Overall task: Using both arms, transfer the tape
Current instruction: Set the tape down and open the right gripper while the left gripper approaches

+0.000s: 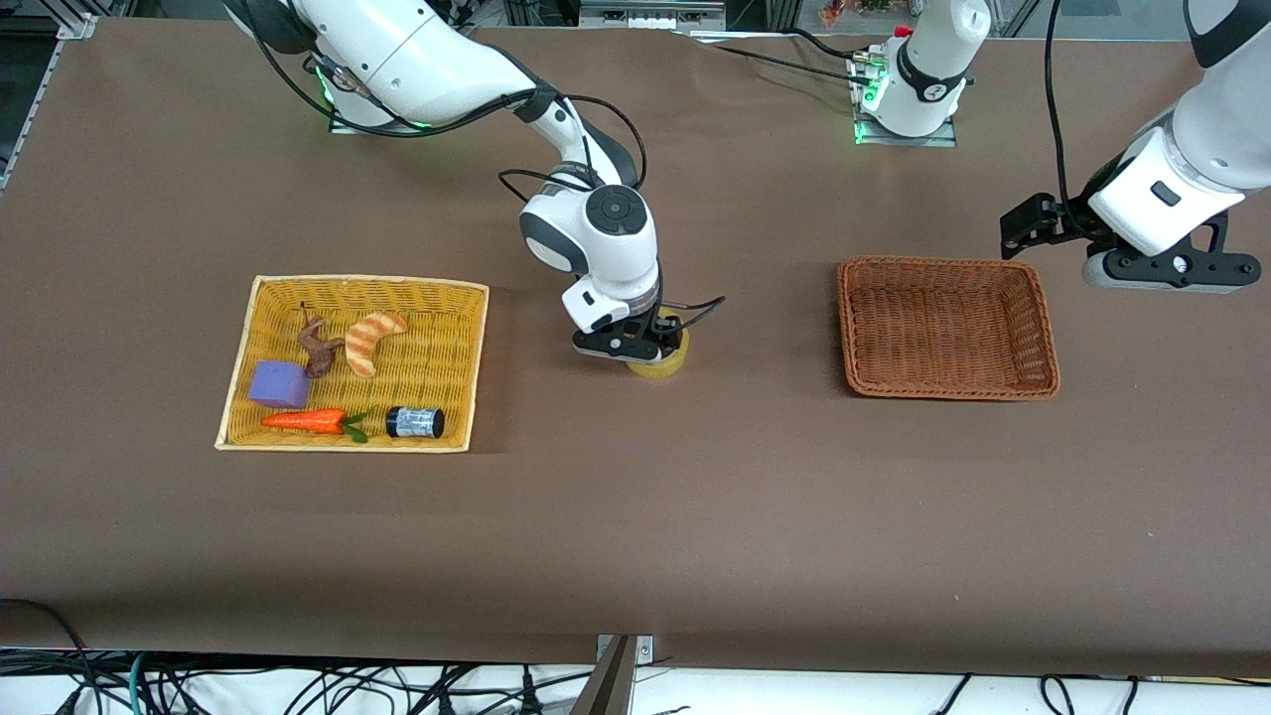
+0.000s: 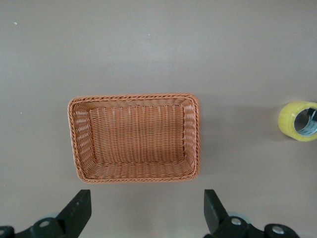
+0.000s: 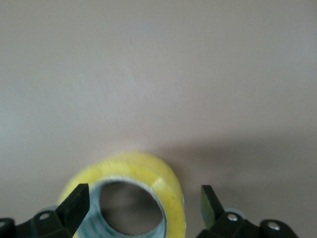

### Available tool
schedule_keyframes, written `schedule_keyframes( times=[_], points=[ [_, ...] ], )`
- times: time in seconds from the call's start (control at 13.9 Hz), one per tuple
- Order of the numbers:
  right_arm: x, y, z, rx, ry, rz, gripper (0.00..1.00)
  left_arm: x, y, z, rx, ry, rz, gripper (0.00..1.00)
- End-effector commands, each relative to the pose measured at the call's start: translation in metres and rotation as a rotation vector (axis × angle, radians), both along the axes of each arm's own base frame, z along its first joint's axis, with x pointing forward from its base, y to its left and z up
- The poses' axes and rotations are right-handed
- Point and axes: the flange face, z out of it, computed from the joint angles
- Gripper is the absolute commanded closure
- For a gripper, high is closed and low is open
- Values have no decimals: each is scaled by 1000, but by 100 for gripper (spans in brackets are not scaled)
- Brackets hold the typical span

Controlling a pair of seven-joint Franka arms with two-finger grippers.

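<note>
Nearest us in the front view, the yellow basket (image 1: 353, 362) keeps its toys while our right gripper (image 1: 628, 343) stands over the tape (image 1: 663, 359), set mid-table.

Left wrist: our left gripper (image 2: 143, 213) waits wide above the brown basket (image 2: 134, 138), empty.

Right wrist: fingers (image 3: 74, 204) spread, tape released. We judge pickup and basket drop remain.

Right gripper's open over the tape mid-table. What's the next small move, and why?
Probably lift the right gripper straight up. Its fingers stand open beside the tape, which lies on the table between the baskets, so clearing away lets the waiting left gripper, open over the brown basket, come for it.
</note>
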Motion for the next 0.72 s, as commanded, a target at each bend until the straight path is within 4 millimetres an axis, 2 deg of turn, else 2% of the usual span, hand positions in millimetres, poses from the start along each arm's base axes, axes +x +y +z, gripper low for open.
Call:
schedule_keyframes(
  times=[0.0, 0.07, 0.22, 0.36, 0.5, 0.65],
  points=[
    [36, -55, 61, -99, -11, 66, 0, -3, -4, -15, -12, 41, -30, 0],
    [49, -79, 77, -128, 17, 127, 0, -3, -9, -38, -2, 86, -33, 0],
    [74, -131, 107, -125, 94, 217, 0, -7, -18, -56, 3, 126, -44, 0],
    [95, -200, 125, -171, 188, 311, 0, -2, -36, -82, -12, 143, -64, 0],
    [110, -264, 141, -205, 259, 358, 0, -6, -67, -119, -58, 129, -92, 0],
    [123, -329, 150, -184, 319, 345, 0, -12, -101, -160, -80, 87, -24, 0]
  ],
)
